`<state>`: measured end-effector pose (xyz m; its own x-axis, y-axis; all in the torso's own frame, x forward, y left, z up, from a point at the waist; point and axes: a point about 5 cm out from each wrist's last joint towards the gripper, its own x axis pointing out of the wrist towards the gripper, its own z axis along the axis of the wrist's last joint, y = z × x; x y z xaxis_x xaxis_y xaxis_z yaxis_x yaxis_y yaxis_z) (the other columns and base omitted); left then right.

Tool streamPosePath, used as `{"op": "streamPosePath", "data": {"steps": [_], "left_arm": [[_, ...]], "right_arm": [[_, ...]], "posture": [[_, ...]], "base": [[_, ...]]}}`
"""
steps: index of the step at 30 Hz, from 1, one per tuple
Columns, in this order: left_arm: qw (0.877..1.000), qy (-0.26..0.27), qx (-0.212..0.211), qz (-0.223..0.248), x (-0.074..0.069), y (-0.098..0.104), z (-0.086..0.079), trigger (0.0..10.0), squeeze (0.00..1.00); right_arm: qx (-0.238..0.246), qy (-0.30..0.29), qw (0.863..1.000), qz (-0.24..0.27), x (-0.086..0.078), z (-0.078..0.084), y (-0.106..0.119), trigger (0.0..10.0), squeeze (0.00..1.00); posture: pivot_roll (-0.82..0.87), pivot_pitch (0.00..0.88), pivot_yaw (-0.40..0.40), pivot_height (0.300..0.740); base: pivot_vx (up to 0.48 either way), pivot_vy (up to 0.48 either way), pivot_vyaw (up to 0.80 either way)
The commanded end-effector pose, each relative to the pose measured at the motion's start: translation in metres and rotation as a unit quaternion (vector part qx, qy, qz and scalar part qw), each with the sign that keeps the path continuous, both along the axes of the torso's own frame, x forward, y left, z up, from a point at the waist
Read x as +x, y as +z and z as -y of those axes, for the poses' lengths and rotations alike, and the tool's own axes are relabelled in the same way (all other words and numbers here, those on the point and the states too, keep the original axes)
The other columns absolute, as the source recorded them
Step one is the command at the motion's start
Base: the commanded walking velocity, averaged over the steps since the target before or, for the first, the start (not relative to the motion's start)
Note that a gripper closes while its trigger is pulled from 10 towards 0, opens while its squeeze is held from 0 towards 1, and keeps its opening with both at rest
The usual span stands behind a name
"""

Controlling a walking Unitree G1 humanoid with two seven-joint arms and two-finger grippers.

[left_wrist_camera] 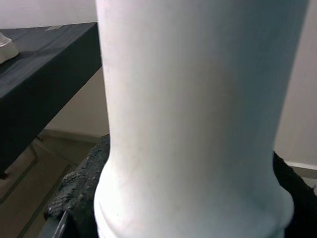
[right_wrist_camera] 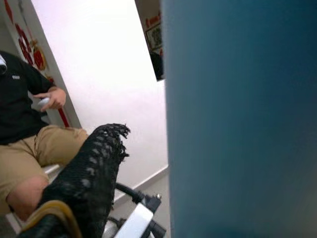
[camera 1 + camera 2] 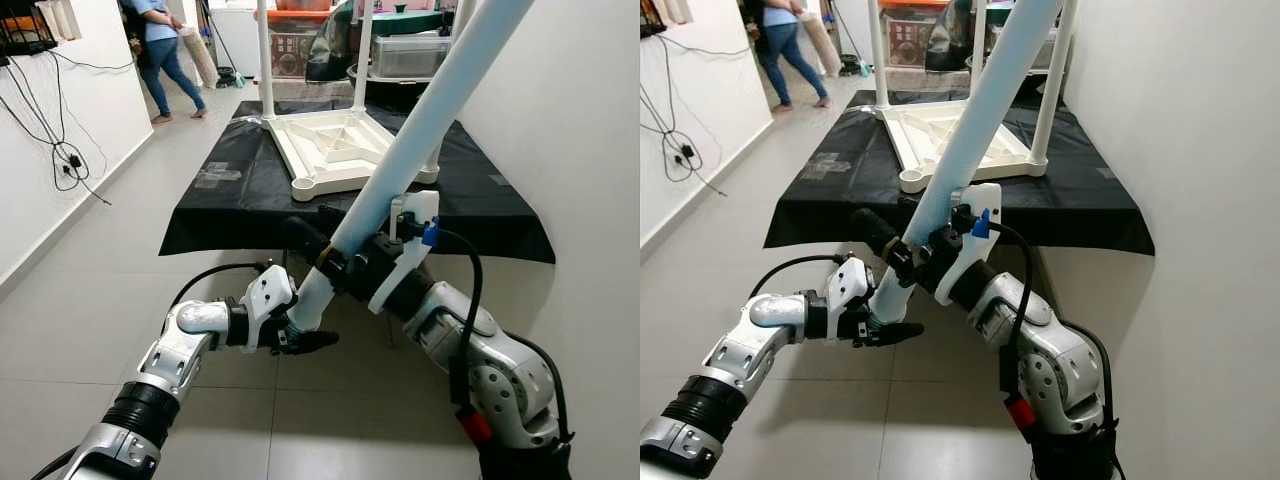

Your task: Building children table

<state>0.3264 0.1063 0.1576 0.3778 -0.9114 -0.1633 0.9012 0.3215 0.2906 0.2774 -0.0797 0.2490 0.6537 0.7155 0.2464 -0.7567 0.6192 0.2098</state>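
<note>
A long white table leg (image 3: pixel 420 130) slants up to the right in front of me, held by both grippers. My left gripper (image 3: pixel 303 335) is shut on its flanged lower end, a little above table height; the left wrist view shows black fingers (image 1: pixel 79 193) on both sides of the leg (image 1: pixel 198 124). My right gripper (image 3: pixel 335 248) is shut on the leg a little higher, with one black finger (image 2: pixel 89 173) beside the leg (image 2: pixel 237 124). The white tabletop (image 3: pixel 335 150) lies upside down on a black-covered table (image 3: pixel 230 200). Upright legs (image 3: pixel 264 60) stand in its corners, and the near corner socket (image 3: pixel 303 188) is empty.
A white wall (image 3: pixel 560 120) runs close along my right. Cables (image 3: pixel 60 150) hang on the left wall. A person (image 3: pixel 160 50) walks at the back left, near storage boxes (image 3: pixel 410 55). A seated person (image 2: pixel 25 114) appears in the right wrist view. Tiled floor (image 3: pixel 90 300) lies open at left.
</note>
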Motion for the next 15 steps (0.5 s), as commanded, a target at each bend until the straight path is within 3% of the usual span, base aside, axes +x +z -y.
{"op": "streamPosePath", "data": {"steps": [1, 10, 11, 12, 13, 14, 15], "left_arm": [[1.0, -0.008, 0.007, 0.009, 0.0009, 0.0035, 0.0008, 10.0, 0.0], [1.0, -0.015, 0.008, 0.005, -0.0015, -0.0003, 0.0047, 10.0, 0.0], [1.0, -0.016, 0.008, 0.006, -0.0015, -0.0002, 0.005, 10.0, 0.0], [1.0, -0.016, 0.008, 0.006, -0.0015, -0.0002, 0.0051, 10.0, 0.0], [1.0, -0.016, 0.008, 0.005, -0.0015, -0.0002, 0.0051, 10.0, 0.0], [1.0, -0.016, 0.008, 0.005, -0.0015, -0.0002, 0.0051, 10.0, 0.0], [1.0, -0.017, 0.009, 0.005, -0.0015, -0.0004, 0.0051, 10.0, 0.0]], "right_arm": [[-0.005, -0.001, 1.0, -0.013, 0.0015, -0.002, -0.0063, 10.0, 0.0], [0.019, -0.014, 1.0, -0.009, 0.0062, -0.0057, -0.0031, 10.0, 0.0], [0.024, -0.017, 1.0, -0.009, 0.0071, -0.0063, -0.003, 7.2, 0.0], [0.027, -0.02, 0.999, -0.01, 0.0077, -0.0066, -0.003, 7.2, 0.0], [0.033, -0.023, 0.999, -0.009, 0.0086, -0.0069, -0.0022, 4.4, 0.0], [0.033, -0.023, 0.999, -0.009, 0.0086, -0.0069, -0.0022, 4.4, 0.0], [0.039, -0.025, 0.999, -0.008, 0.0092, -0.0073, -0.0014, 2.3, 0.0]], "posture": [[0.03, 0.0, -0.052, 0.74], [0.03, 0.0, -0.05, 0.74], [0.03, 0.0, -0.05, 0.74], [0.03, 0.0, -0.05, 0.74], [0.03, 0.0, -0.05, 0.74], [0.03, 0.0, -0.05, 0.74], [0.03, 0.0, -0.05, 0.74]], "base": [[0.0, 0.0, 0.0], [0.0, 0.0, 0.0], [0.0, 0.0, 0.0], [0.0, 0.0, 0.0], [0.0, 0.0, 0.0], [0.0, 0.0, 0.0], [0.0, 0.0, 0.0]]}}
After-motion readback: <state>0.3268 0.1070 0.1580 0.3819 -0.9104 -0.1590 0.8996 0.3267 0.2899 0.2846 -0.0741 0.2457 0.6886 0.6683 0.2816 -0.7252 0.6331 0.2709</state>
